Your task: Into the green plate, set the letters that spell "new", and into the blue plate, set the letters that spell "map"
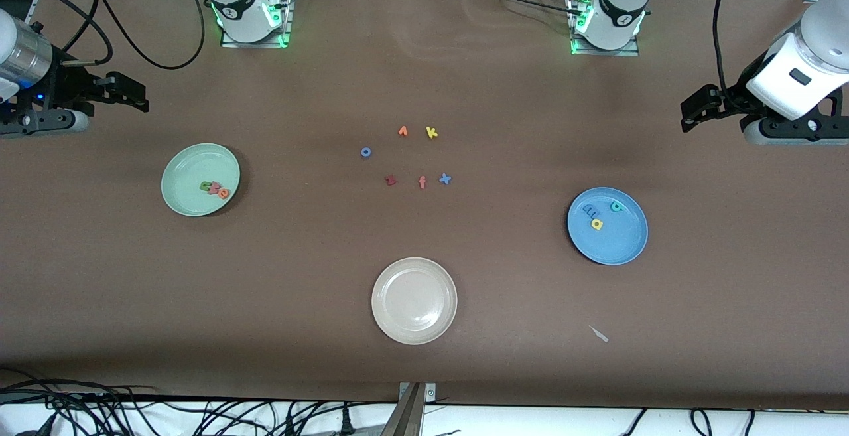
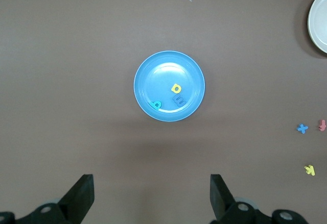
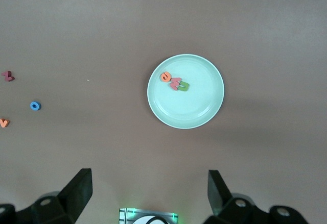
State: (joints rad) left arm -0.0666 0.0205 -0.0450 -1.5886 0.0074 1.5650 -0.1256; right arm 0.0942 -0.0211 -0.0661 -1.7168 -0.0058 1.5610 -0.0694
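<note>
Task is judged complete. The green n (image 1: 205, 186), salmon-pink w (image 1: 214, 189) and orange e (image 1: 223, 193) are seen clustered in the green plate (image 1: 182, 187), left of frame centre. The blue m (image 1: 589, 210), yellow a (image 1: 597, 224) and teal p (image 1: 616, 207) lie in the blue plate (image 1: 620, 247), lower right. Six spare letters are left mid-table, none in the beige plate (image 1: 414, 320). The right gripper (image 1: 136, 96), upper left, and the left gripper (image 1: 693, 111), upper right, are held with fingers apart, empty, waiting.

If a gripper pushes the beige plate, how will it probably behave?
The beige plate looks rigid and glossy, so it would probably slide flat over the brown table cover rather than bend. Its wide, shallow shape makes tipping unlikely. It holds nothing, so it is probably light.
</note>
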